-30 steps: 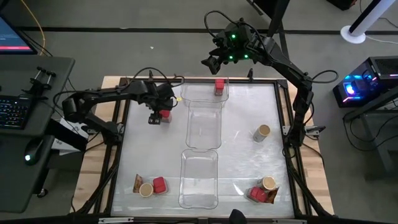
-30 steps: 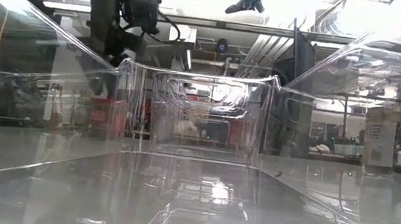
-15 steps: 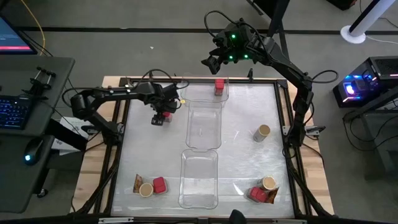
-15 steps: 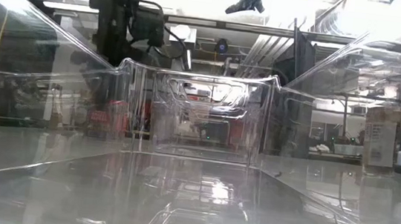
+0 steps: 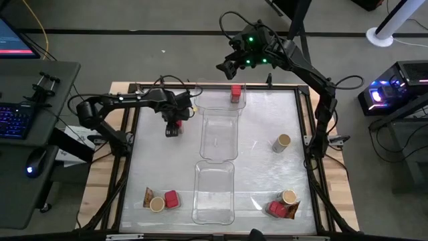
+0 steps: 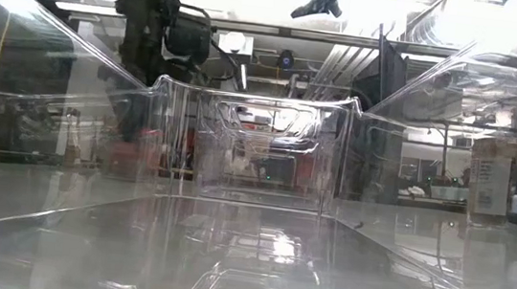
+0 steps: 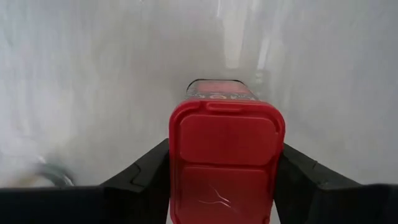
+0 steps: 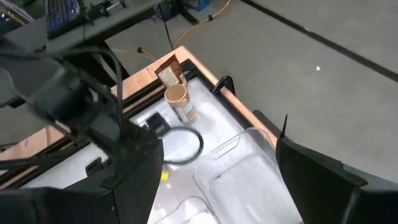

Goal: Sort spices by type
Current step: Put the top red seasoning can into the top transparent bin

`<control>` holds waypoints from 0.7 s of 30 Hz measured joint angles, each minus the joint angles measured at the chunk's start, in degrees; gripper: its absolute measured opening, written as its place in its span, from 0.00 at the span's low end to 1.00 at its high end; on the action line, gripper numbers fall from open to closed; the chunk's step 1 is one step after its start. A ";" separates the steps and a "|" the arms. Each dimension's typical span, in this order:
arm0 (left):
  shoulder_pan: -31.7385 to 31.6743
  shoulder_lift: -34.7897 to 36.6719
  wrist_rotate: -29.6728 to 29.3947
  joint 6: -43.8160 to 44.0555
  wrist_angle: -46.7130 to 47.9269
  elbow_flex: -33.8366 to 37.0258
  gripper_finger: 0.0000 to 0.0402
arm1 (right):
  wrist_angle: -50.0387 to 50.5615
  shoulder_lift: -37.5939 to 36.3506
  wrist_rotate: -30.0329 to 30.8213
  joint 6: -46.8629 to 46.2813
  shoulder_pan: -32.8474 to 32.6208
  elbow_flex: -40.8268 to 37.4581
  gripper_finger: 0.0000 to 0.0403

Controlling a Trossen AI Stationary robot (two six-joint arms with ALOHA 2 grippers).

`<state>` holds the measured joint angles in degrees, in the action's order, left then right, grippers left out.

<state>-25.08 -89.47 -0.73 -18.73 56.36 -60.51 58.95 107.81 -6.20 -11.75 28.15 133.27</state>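
My left gripper (image 5: pixel 174 126) is shut on a red boxy container (image 7: pixel 227 146) over the table's far left part, just left of the far clear tray (image 5: pixel 219 127). My right gripper (image 8: pixel 217 180) is open and raised above the far edge (image 5: pixel 227 65). A second red box (image 5: pixel 235 92) stands in the far tray's far end. One jar (image 5: pixel 282 142) stands alone at the right. A packet (image 5: pixel 148 196), jar (image 5: pixel 157 203) and red box (image 5: pixel 172 199) sit near left. A jar (image 5: pixel 289 197), red box (image 5: pixel 274 208) and packet (image 5: pixel 292 211) sit near right. My left gripper pinches the red container between its two fingers (image 7: pixel 152 174), one on each side wall just below the lid (image 7: pixel 227 134). The fingers come from above, pointing down, and the lid faces the wrist. Whether the container's bottom touches the table, I cannot tell.
A near clear tray (image 5: pixel 214 191) lies in line with the far one down the table's middle. By the far left corner the right wrist view shows a jar (image 8: pixel 178 101), a packet (image 8: pixel 166 70) and a dark cable loop (image 8: pixel 183 146). Open tabletop lies right of the trays.
My left gripper, now shut on the red container, has shifted a little toward the table's right, toward the far tray, and has come down closer to the tabletop. The right arm has kept still.
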 joint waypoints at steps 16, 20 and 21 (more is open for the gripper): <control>-0.35 12.62 2.40 35.10 -18.68 -12.04 0.46 | 3.00 -8.07 6.58 -5.05 0.15 0.16 0.76; -0.35 0.84 1.45 35.14 -22.00 -20.51 0.46 | 1.55 -9.86 7.80 -7.43 1.40 0.16 0.76; -0.47 -2.07 1.30 35.15 -23.11 -22.93 0.46 | 1.21 -10.21 8.34 -7.80 1.60 0.16 0.76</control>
<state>-25.55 -91.54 0.57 16.42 33.25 -83.44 60.15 97.60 2.14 -19.55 29.75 133.43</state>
